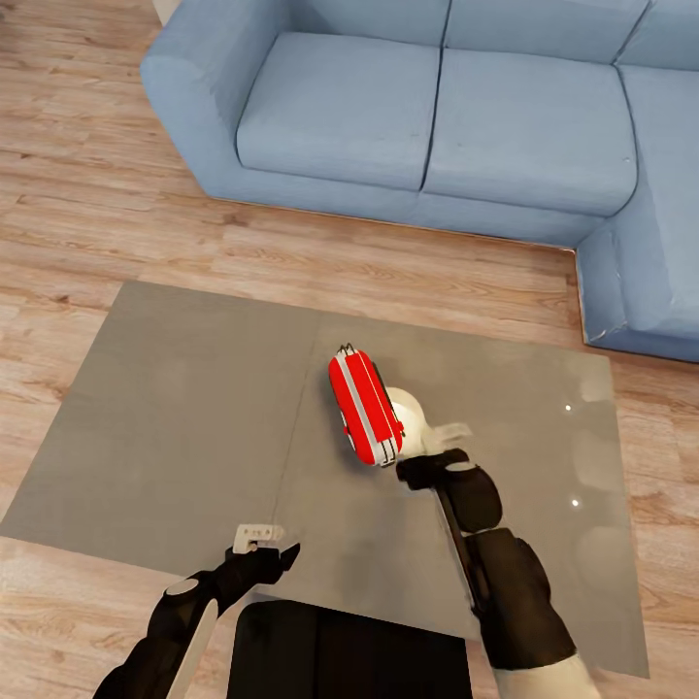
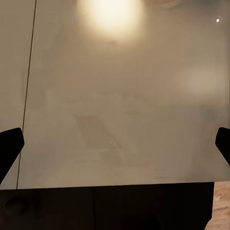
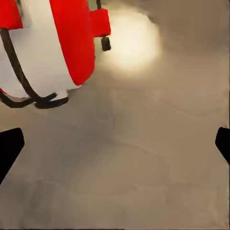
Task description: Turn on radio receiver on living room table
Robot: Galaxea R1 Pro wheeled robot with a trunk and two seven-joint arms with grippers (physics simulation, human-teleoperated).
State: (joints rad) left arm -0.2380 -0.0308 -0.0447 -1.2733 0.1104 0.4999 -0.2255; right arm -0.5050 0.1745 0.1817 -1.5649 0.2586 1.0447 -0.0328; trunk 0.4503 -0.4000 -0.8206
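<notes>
Right wrist view best reveals the radio receiver [image 3: 52, 48]'s wire handle [image 3: 24, 91]. Right hand [image 3: 115, 143], spread wide, reaches at its five o'clock; left hand [image 2: 115, 143] wide over worktop [image 1: 175, 417].

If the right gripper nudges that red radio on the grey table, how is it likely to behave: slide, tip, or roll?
The radio receiver would probably slide rather than grip, since the table top looks glossy, with lamp glare on it. Its rounded red shell may let it rock or pivot when pushed off-centre. The thin wire handle looks likely to flex or swing, so it seems a poor place to push.

radio receiver [image 1: 365, 408] on table [image 1: 175, 417] — sofa [image 1: 437, 107] behind, perhaps tilted
</notes>
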